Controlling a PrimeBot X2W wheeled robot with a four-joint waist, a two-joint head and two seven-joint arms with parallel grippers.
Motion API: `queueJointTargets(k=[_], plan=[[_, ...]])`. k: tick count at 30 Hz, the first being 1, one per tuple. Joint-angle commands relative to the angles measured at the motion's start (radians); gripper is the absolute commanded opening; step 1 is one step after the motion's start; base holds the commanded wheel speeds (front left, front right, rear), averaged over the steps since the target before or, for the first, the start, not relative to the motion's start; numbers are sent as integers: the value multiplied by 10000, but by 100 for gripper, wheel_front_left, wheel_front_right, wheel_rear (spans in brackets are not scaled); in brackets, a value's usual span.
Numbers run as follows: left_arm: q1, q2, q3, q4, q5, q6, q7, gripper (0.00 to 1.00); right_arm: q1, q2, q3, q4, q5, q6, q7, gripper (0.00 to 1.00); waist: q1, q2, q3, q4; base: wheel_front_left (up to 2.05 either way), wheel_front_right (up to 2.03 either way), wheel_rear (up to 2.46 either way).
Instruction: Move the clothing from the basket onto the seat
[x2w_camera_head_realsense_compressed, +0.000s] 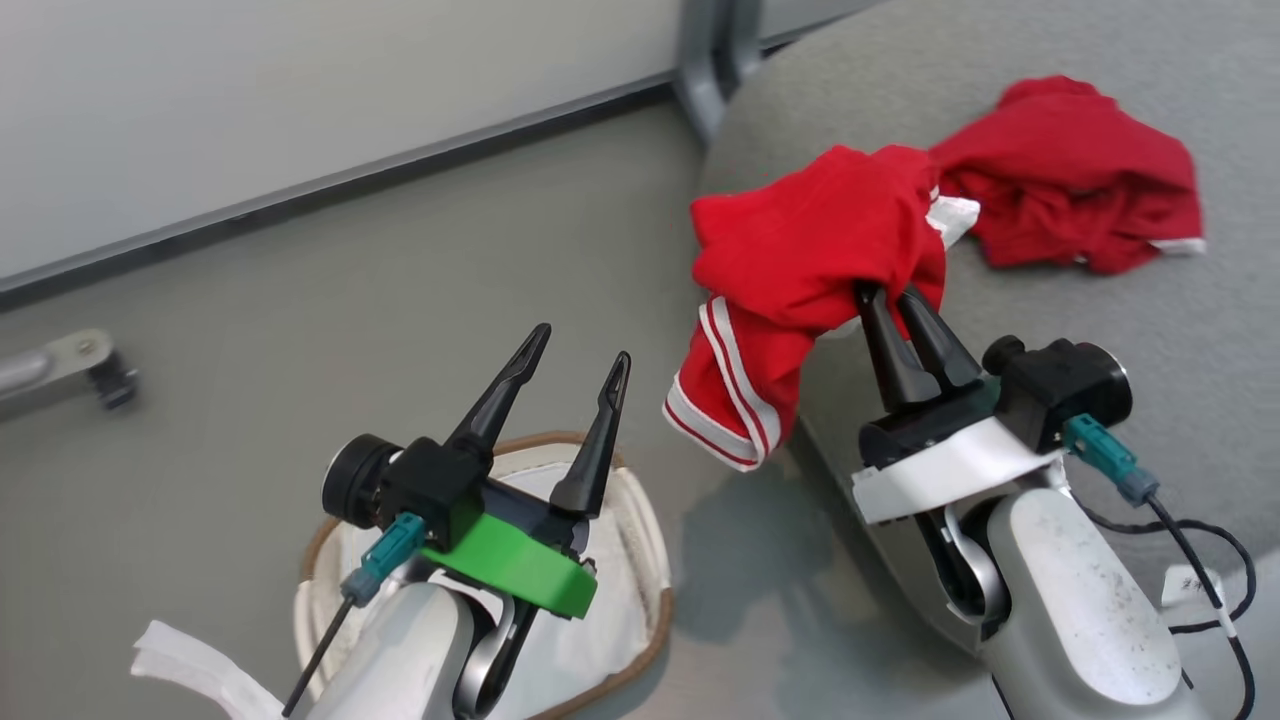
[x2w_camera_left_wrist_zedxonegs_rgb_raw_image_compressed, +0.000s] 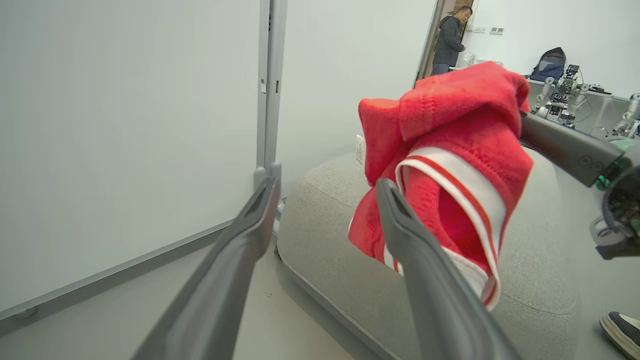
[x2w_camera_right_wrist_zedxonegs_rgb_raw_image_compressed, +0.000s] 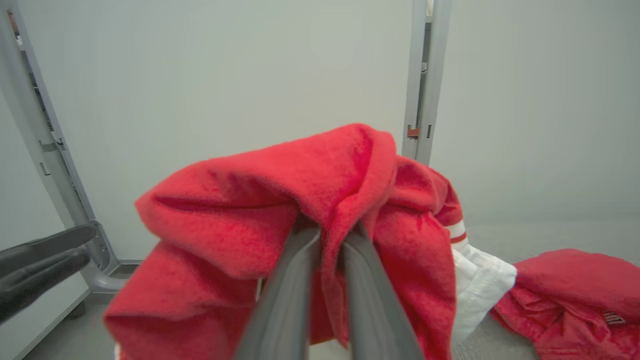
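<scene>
A person (x2w_camera_left_wrist_zedxonegs_rgb_raw_image_compressed: 450, 39) stands far off, near a dark backpack (x2w_camera_left_wrist_zedxonegs_rgb_raw_image_compressed: 550, 64).

Left forearm (x2w_camera_head_realsense_compressed: 400, 650): pale, near left, with a green wrist collar (x2w_camera_head_realsense_compressed: 510, 565).
Left gripper (x2w_camera_head_realsense_compressed: 583, 343): fingers spread wide, empty, pointing far and slightly right.
Right forearm (x2w_camera_head_realsense_compressed: 1080, 600): pale, near right.
Right gripper (x2w_camera_head_realsense_compressed: 890, 305): fingers pinched together on a red garment (x2w_camera_head_realsense_compressed: 800, 240), tips buried in its folds, pointing far and slightly left.
</scene>
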Motion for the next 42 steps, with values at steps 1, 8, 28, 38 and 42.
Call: queueJointTargets(k=[1,8,28,38,42], plan=[[-238,74,3,26,46,-33,10,100,158,-16,-18,-71,50,-14,-21,0,0,-1,487,-1481,0,0,0],[-398,282,-240,176,23,-31,10,100,363,-24,-452,-187,-93,-14,-21,0,0,-1,756,-2394,0,0,0],[-1394,913,-978,501,-9,-32,10,100,-3505,-1799,-3220,2306,-1238,-14,-21,0,0,-1,2922,-1566,0,0,0],[-2326,993,-1441,433,-139,-32,10,100,-5655,-2765,-5934,4165,-1881,-14,-19,0,0,-1,4211,-115,0,0,0],[-2478,1007,-1400,424,-130,-32,10,100,-6013,-2956,-6475,4676,-2338,-14,-19,0,0,-1,4553,242,0,0,0]])
